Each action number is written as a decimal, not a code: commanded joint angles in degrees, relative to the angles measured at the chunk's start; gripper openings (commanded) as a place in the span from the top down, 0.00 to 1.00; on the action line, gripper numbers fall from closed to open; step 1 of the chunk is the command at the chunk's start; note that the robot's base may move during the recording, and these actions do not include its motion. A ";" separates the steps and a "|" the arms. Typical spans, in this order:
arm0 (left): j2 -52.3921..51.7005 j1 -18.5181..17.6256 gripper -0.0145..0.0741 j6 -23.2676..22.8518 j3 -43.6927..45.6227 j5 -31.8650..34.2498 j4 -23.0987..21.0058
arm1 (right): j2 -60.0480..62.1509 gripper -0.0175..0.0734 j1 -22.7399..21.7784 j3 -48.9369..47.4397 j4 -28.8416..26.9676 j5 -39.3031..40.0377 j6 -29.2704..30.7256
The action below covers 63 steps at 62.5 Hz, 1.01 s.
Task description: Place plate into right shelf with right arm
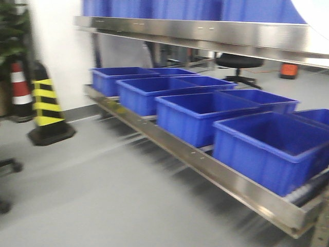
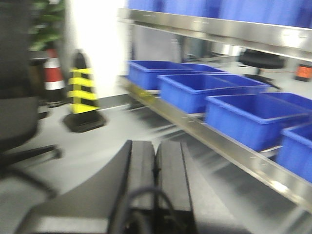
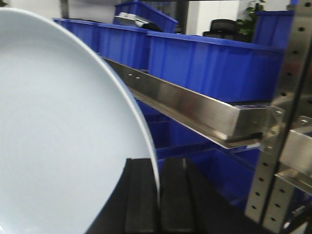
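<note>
Right wrist view: the plate (image 3: 63, 136) is clamped by its rim in the right pincer (image 3: 157, 168). It is held on edge, its pale face filling the left of the frame. The plate is carried in the air, outside the shelf (image 3: 195, 109) and near the steel front rail. A perforated post (image 3: 275, 146) is seen at the rail's end on the right. Blue bins (image 3: 214, 63) are lined up on the rail level, and more are seen on the level below.

Left wrist view (blurred): the left pincer (image 2: 155, 146) is seen with its fingers (image 2: 141, 165) pressed together, pointed level toward the shelf.

Front view (blurred): the bins are set in two rows along the lower shelf level. A second steel level is seen above them. A yellow-black bollard (image 1: 47, 103) is stood on the floor left of the shelf, with a red-white cone (image 1: 19, 87) just behind it. A chair (image 1: 239, 62) is seen far back behind the shelf.
</note>
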State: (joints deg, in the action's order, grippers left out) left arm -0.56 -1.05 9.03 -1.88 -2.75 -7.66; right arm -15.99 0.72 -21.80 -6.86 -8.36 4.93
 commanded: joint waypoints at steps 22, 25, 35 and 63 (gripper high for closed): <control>-0.59 -0.11 0.98 -0.40 -0.59 5.16 -0.47 | -0.44 0.75 -0.32 -1.90 -0.49 5.79 0.39; -0.59 -0.11 0.98 -0.40 -0.59 5.16 -0.47 | -0.44 0.75 -0.32 -1.90 -0.49 5.79 0.39; -0.59 -0.11 0.98 -0.40 -0.59 5.16 -0.47 | -0.44 0.75 -0.32 -1.90 -0.49 5.79 0.39; -0.59 -0.11 0.98 -0.40 -0.59 5.16 -0.47 | -0.44 0.75 -0.32 -1.90 -0.49 5.79 0.39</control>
State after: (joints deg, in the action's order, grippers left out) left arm -0.56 -1.05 9.03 -1.88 -2.75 -7.66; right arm -15.99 0.72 -21.80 -6.86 -8.36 4.93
